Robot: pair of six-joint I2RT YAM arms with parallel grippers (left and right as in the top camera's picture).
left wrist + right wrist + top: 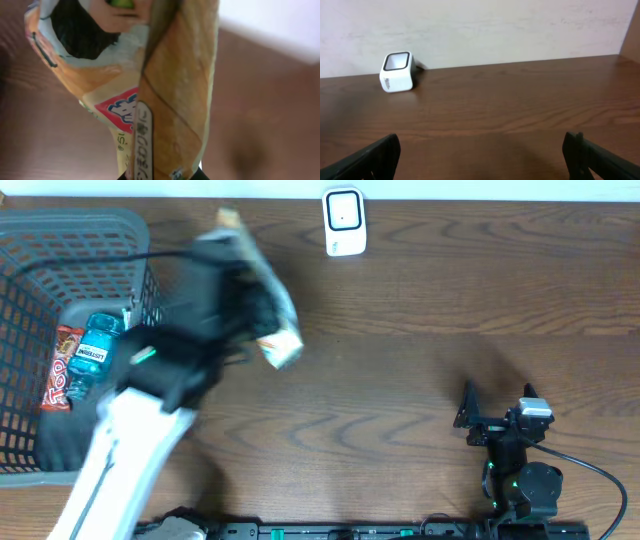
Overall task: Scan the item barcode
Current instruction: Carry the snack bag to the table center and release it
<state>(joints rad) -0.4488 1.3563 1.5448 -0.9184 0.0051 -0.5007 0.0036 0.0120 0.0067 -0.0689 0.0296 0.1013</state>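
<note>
The left gripper (250,308) is closed on the long beige and orange plastic snack packet (272,300), over the brown wooden table (420,360). The small white box-shaped scanner (343,222) lies further back and rightward; the left arm is nearer. The right gripper (482,157) stands wide open and empty.

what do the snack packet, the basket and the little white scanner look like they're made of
snack packet: thin printed plastic film, probably; it creases and has a sheen.
basket: grey moulded plastic, judging by the lattice walls; matte.
scanner: smooth white hard plastic shell, apparently, with a dark-rimmed window.
</note>
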